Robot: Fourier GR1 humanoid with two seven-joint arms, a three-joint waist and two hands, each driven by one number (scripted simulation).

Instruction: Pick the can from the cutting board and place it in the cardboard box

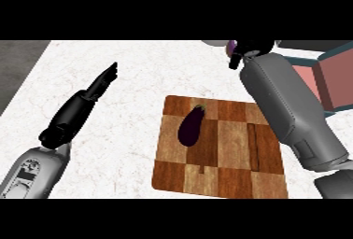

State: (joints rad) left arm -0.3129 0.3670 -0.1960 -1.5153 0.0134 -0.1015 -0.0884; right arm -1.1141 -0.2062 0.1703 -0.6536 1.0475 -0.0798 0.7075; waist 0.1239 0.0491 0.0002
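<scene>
My right hand is at the top right of the head view, beyond the far edge of the cutting board. Its fingers curl round the can, of which only a purple and pale sliver shows at the hand's left side. The cardboard box, with pinkish inner walls, stands just right of that hand and forearm. My right forearm crosses the board's right side and hides part of the box. My left hand rests on the counter at the left, fingers straight and open.
A dark purple eggplant lies on the checkered wooden board, near its upper left. The white marble counter ends at a dark strip along the far left.
</scene>
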